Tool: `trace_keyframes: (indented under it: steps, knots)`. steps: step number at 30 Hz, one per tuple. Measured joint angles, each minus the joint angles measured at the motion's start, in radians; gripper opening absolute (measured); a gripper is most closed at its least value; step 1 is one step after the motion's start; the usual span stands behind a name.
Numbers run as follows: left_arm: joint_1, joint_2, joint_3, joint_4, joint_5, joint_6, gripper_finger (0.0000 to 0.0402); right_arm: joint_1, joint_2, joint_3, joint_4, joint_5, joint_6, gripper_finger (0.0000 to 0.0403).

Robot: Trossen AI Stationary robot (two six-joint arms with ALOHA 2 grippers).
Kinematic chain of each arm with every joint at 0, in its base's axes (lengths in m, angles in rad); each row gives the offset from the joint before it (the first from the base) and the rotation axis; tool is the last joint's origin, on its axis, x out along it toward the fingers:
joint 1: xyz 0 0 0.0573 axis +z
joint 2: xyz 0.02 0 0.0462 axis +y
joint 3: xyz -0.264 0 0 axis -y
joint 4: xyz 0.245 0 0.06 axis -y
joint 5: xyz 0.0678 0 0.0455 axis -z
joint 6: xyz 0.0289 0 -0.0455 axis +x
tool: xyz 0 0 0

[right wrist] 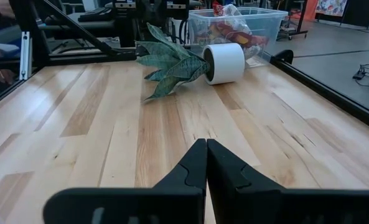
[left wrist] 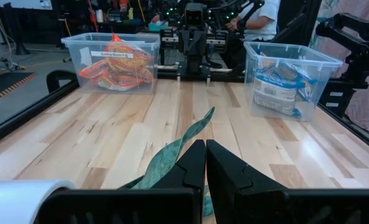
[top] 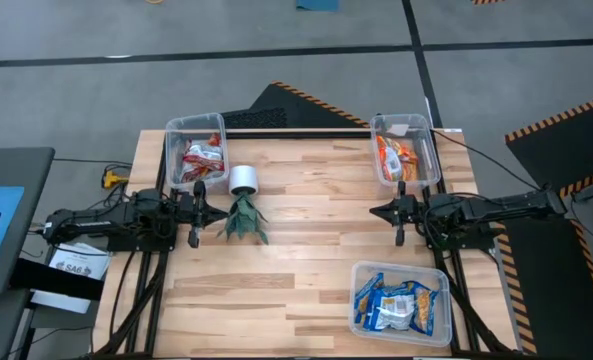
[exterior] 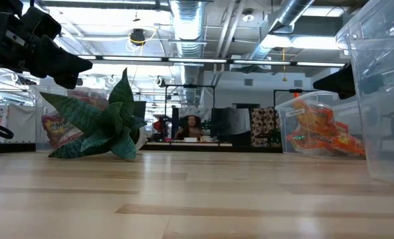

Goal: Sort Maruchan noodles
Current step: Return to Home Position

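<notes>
Left gripper (left wrist: 205, 147), right gripper (right wrist: 206, 145): fingers together

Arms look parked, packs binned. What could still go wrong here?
The plant lies tipped over, its leaves right by the shut left pincer; any move of that arm may nudge or roll it. Orange packs poke above the rim of their bin and might slip out if bumped.

Pale wood, clear glossy plastic.
The bench (top: 306, 260) is seen as smooth, satin-finished wood; the bins (top: 194, 122) as clear glossy plastic; the noodle packets (top: 401, 305) as crinkled shiny film; the pot (top: 243, 180) as smooth white; the leaves (top: 244, 222) as matt.
</notes>
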Motion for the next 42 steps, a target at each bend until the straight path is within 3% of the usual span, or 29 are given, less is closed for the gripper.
trace_keyframes:
  steps: [42]
  knots:
    - [0.000,0.000,0.000,-0.002,0.000,0.000,0.0000,0.000,0.000,0.000,0.000,0.000,0.000,0.0031]
